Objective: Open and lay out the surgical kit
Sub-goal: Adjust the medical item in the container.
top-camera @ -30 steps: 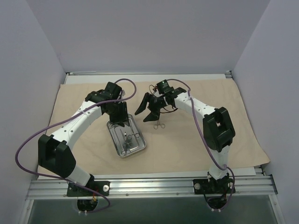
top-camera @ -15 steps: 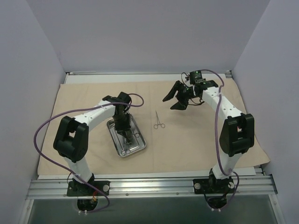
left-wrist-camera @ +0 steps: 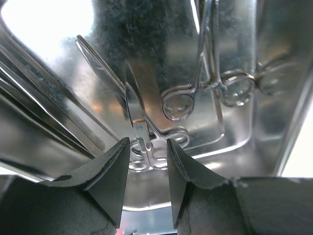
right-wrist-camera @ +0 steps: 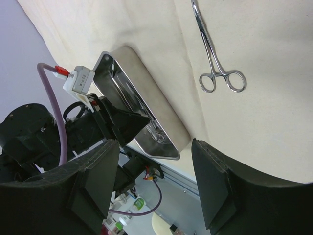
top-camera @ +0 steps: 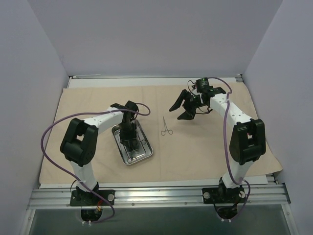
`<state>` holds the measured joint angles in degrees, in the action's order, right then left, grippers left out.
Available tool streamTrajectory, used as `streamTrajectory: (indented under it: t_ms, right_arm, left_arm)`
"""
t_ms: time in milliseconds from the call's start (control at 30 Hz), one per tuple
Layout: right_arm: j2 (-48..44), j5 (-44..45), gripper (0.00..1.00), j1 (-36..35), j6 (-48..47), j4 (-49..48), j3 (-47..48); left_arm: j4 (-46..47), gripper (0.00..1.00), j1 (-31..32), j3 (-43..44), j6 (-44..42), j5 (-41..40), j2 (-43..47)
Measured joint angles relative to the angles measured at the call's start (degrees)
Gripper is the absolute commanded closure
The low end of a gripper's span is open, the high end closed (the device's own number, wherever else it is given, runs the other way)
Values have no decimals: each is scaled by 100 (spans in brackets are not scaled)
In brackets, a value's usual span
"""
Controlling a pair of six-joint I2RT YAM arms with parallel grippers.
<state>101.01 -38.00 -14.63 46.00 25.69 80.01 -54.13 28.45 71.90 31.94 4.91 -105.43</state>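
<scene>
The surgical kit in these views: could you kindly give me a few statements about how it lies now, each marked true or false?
1. A lone forceps lies on the beige cloth, outside the steel tray. True.
2. The right gripper holds a pair of forceps. False: it hangs open and empty above the cloth.
3. The left gripper is down among the forceps in the tray, its jaws open astride one. True.
4. The tray is empty. False: forceps lie in it.
5. The cloth covers the tray. False: it lies spread flat beneath the tray.
</scene>
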Motion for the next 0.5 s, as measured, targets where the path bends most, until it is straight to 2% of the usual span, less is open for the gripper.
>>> streamTrajectory:
  t_ms: [267, 500]
  right_arm:
    - [-2, -68, 39, 42, -7, -13, -92]
    - [-9, -111, 39, 103, -13, -15, -96]
  left_arm:
    - [105, 58, 0, -83, 39, -92, -122]
    - [142, 68, -4, -83, 42, -118, -240]
